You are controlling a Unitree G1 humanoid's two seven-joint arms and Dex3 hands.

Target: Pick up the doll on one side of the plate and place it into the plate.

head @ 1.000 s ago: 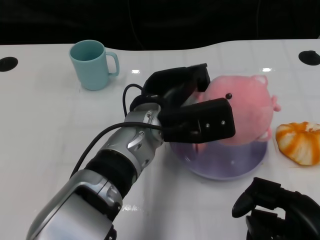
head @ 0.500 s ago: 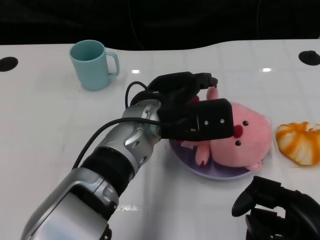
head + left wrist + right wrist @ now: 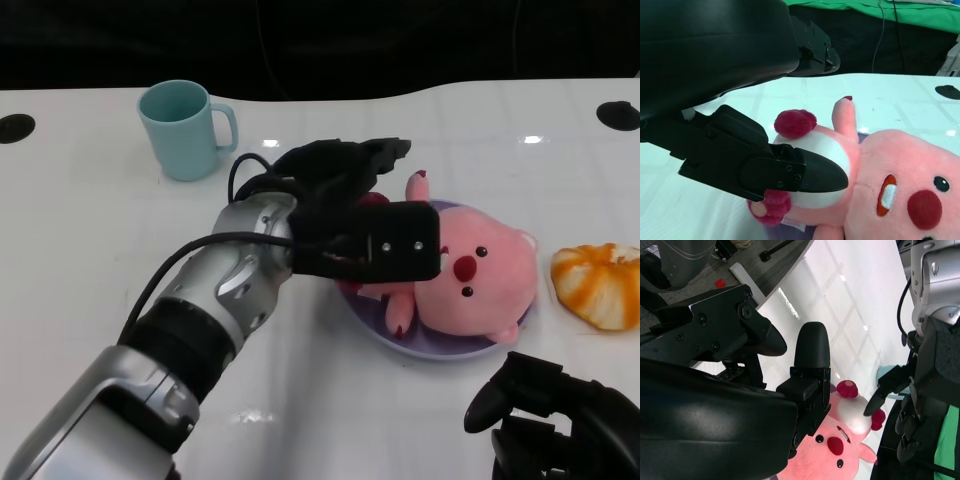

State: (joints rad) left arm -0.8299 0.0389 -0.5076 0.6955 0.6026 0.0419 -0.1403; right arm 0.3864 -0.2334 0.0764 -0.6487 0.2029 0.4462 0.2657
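Observation:
The pink plush doll (image 3: pixel 480 285) lies on its back in the lilac plate (image 3: pixel 400 345), face up, one arm raised toward the table's far edge. My left hand (image 3: pixel 345 215) hovers just over the doll's near-left side with its fingers apart and holds nothing. In the left wrist view the thumb (image 3: pixel 790 172) crosses in front of the doll's white belly (image 3: pixel 830 150) while the other fingers (image 3: pixel 812 47) stand well above it. My right hand (image 3: pixel 560 420) rests low at the front right, empty, fingers (image 3: pixel 812 347) closed. The right wrist view shows the doll (image 3: pixel 832 452) too.
A teal mug (image 3: pixel 185 128) stands at the back left. A peeled orange (image 3: pixel 600 285) lies just right of the plate. Two black round holes (image 3: pixel 15 127) mark the table's far corners. Bare white table lies to the left and front.
The doll, first held upright over the plate, dropped onto its back in the plate. My left hand let go and drew back to the left. The right hand stayed still.

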